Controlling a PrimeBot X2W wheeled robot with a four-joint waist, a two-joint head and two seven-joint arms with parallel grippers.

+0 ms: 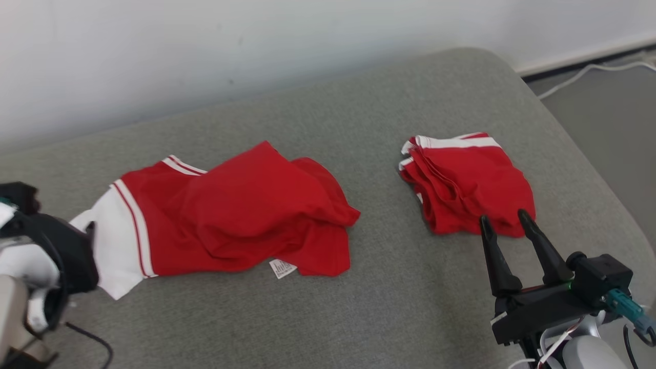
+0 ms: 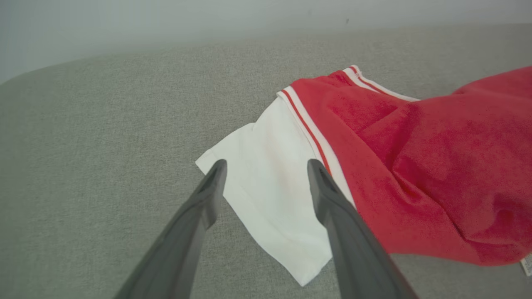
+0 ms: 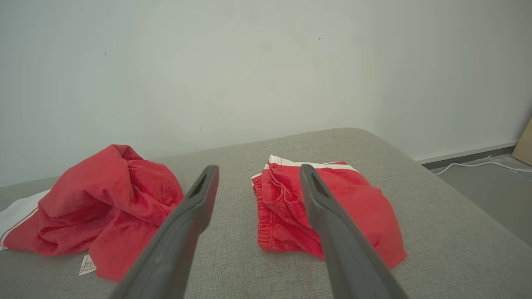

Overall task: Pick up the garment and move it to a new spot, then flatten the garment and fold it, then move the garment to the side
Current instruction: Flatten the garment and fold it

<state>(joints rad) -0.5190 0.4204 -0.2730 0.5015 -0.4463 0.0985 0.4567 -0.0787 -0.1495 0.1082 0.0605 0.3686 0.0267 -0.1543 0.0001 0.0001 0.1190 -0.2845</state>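
Standing wide and empty, the left claw (image 2: pixel 267 164) frames the white sleeve corner (image 2: pixel 266 195) of the crumpled red-and-white fabric garment (image 1: pixel 241 210) lying centre-left, while the right claw (image 1: pixel 504 216), equally spread, points at a folded red cloth bundle (image 1: pixel 471 184). Bare grey padded fabric surface (image 1: pixel 379 169) separates both piles and runs to its rounded edge below the white wall (image 1: pixel 205 51).

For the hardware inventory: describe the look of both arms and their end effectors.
The right end effector has two long, dark, tapering fingers on a black mount; a teal connector plugs into its side, above a pale grey forearm. The left end effector has matching fingers; its wrist is black and white, with a black cable.
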